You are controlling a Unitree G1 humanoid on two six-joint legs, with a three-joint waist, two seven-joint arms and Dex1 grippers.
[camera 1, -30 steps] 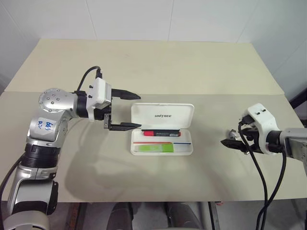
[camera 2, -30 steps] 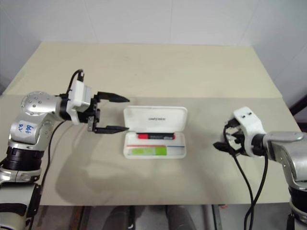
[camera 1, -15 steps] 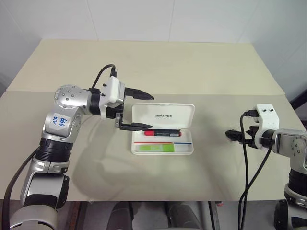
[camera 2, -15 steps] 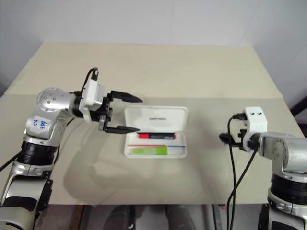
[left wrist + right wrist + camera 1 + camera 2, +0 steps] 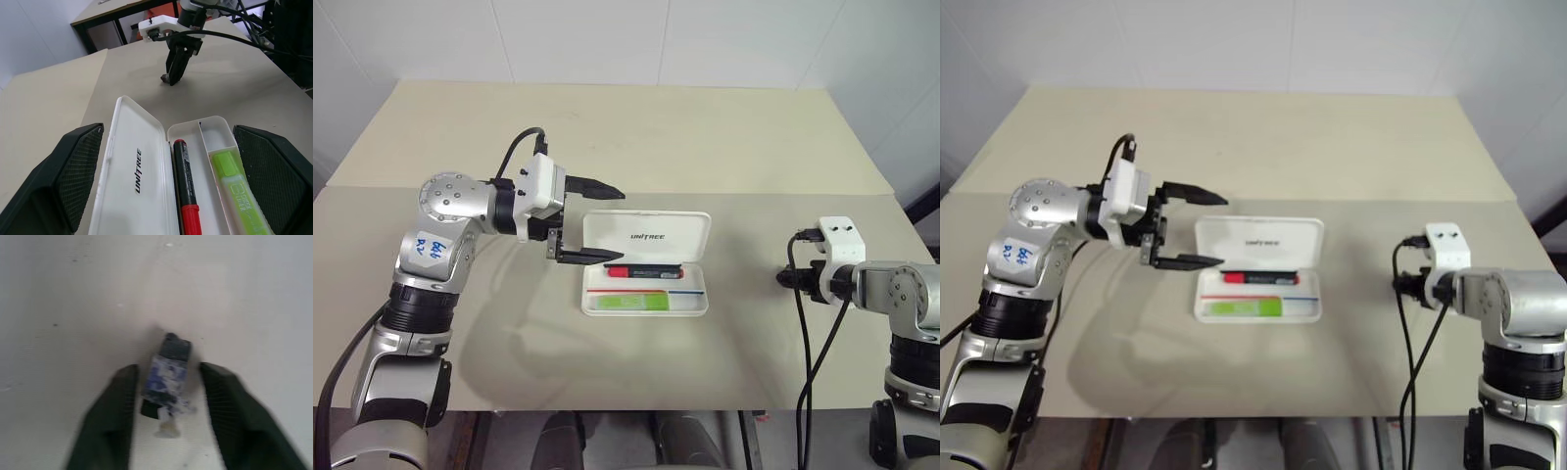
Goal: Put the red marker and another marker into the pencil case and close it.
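The white pencil case (image 5: 690,305) lies open mid-table, its lid (image 5: 646,236) laid flat with the UNITREE lettering up. In its tray lie the red marker (image 5: 642,271) and, nearer to me, the light green highlighter (image 5: 628,303). My left gripper (image 5: 615,225) hovers open at the case's left end, pointing along it; its wrist view shows the red marker (image 5: 187,188) and the highlighter (image 5: 235,188) between the fingers. My right gripper (image 5: 786,279) points down at the table to the right of the case, closing, its fingers (image 5: 115,421) close on either side of a small dark clip-like object (image 5: 166,374).
The beige table (image 5: 636,137) stretches far behind the case, with a seam line running across it. Black cables (image 5: 818,343) hang from my right wrist by the table's front right edge.
My right wrist has rolled so the gripper points down at the table, and its fingers have drawn in around the small dark object. My left gripper has shifted slightly right, toward the case.
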